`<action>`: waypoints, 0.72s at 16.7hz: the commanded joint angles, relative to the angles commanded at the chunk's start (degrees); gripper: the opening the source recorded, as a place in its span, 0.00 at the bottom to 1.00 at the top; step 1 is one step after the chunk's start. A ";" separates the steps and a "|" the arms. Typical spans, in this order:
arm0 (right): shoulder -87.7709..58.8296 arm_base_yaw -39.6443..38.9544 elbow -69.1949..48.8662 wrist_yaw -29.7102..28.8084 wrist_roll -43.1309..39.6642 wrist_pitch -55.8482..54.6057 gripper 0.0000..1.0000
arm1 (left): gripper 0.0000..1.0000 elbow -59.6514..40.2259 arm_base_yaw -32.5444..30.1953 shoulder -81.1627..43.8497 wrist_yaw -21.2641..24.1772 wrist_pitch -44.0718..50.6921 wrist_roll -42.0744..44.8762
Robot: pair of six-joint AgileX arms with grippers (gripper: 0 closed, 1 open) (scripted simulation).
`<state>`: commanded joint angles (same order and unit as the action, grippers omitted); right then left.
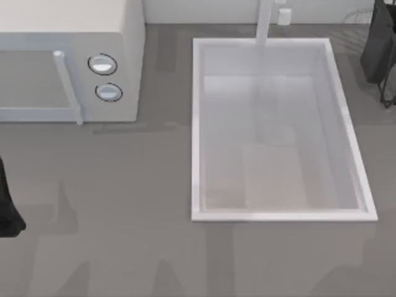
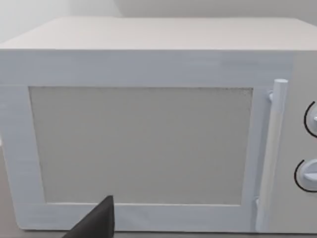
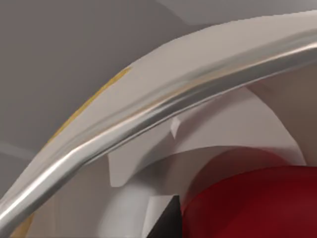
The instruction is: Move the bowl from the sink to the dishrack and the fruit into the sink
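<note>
My right gripper's dark fingertip [image 3: 168, 218] sits right against the red fruit [image 3: 257, 203], close under a curved metal rim [image 3: 163, 106]; whether I'm gripping it I cannot tell. The sink [image 1: 198, 130] lies apart, nothing inside. My left arm [image 1: 7, 204] waits facing the microwave [image 2: 143, 144].

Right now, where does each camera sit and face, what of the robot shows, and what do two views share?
Top view: above the table, looking down on microwave and sink; left arm at left edge, right arm out of view.
Left wrist view: on the left arm, facing the microwave door; left pincer tip shows.
Right wrist view: on the right arm, close against a metal rim and the red fruit; right pincer tip shows.
Shared: top and left wrist both show the microwave.
</note>
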<state>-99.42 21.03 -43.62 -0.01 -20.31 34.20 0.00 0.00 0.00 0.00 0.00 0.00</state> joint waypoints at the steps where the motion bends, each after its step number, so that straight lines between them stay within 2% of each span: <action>1: 0.00 0.00 0.00 0.00 0.00 0.00 0.00 | 1.00 0.00 0.00 0.00 0.00 0.00 0.00; 2: 6.87 0.68 -2.04 0.41 1.23 3.59 0.00 | 1.00 0.00 0.00 0.00 0.00 0.00 0.00; 6: 8.74 0.88 -5.96 0.37 1.04 7.52 0.00 | 1.00 0.00 0.00 0.00 0.00 0.00 0.00; 12: 12.85 0.94 -15.17 0.71 0.84 24.68 0.00 | 1.00 0.00 0.00 0.00 0.00 0.00 0.00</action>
<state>-86.57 21.97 -58.79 0.69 -19.47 58.88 0.00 0.00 0.00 0.00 0.00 0.00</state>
